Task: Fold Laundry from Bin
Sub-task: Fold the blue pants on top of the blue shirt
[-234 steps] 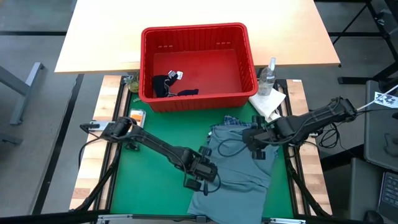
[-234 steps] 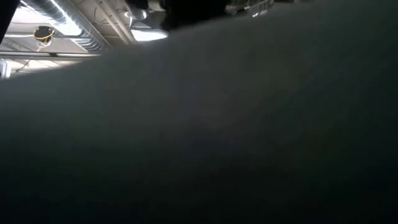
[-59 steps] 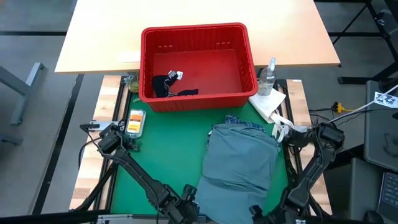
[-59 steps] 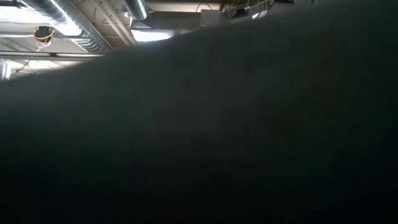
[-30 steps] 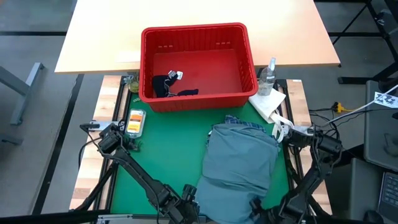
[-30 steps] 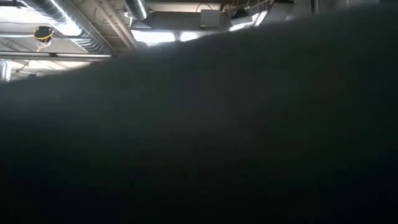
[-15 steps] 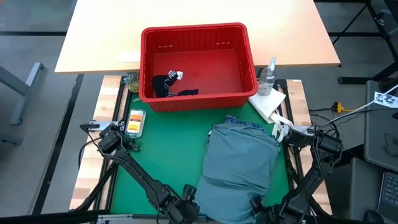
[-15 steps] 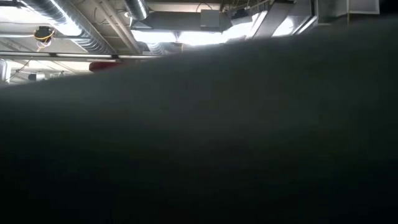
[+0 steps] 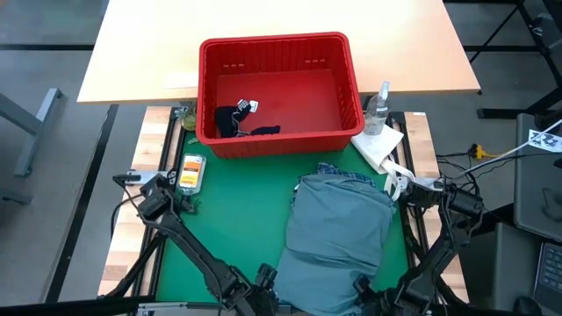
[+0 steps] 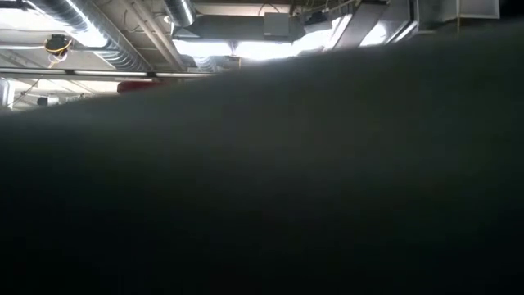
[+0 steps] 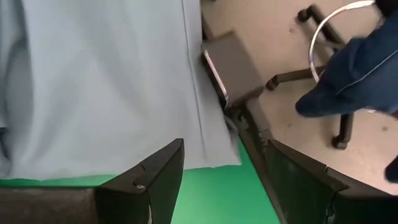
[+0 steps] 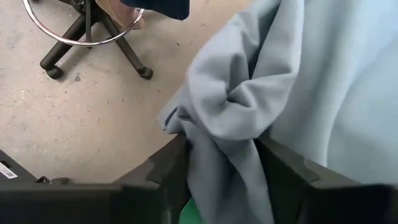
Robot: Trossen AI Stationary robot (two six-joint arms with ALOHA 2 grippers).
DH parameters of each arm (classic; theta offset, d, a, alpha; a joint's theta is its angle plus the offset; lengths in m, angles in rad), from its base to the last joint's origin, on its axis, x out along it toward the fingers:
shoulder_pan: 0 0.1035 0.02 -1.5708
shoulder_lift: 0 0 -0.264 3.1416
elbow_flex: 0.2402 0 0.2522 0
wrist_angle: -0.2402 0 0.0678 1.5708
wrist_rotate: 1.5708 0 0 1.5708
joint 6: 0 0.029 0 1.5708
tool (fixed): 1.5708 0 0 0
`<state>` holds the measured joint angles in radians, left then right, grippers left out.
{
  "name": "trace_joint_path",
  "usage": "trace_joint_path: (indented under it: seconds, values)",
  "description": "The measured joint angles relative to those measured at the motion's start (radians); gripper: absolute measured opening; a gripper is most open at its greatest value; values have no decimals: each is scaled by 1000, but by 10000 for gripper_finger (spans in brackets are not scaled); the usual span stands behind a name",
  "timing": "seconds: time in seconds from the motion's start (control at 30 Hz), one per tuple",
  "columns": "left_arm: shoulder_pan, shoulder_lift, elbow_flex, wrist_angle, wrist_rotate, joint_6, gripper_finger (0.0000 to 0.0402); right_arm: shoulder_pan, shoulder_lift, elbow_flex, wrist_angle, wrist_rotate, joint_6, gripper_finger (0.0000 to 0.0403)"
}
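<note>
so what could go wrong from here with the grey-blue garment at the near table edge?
1. The right claw has a bunched fold of the large grey-blue garment between its fingers; a pull may drag several layers.
2. The left claw is open beside the hem, gripping nothing, so lifting could go lopsided.
3. The garment covers the blue-white plaid shirt; it might shift too.

A dark grey mass [image 10: 270,197] fills nearly the whole picture, from 3 through 6 to 9 o'clock; what it is cannot be told. Above it, toward 11 and 12 o'clock, ceiling ducts [image 10: 106,29] and a bright light [image 10: 246,49] show
</note>
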<state>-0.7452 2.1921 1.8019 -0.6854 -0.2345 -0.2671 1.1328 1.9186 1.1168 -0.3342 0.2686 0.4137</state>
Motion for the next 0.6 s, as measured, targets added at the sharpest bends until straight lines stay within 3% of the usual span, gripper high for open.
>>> trace_joint_path:
  seconds: [0.13,0.27,0.6]
  values:
    - [-1,48,0,4,-3,35,220,-1,0,-2,13,2,0,139]
    - [-1,75,0,6,-78,43,220,-1,1,-2,23,2,-1,116]
    - [14,128,0,41,-113,116,220,-1,2,-2,36,3,-1,99]
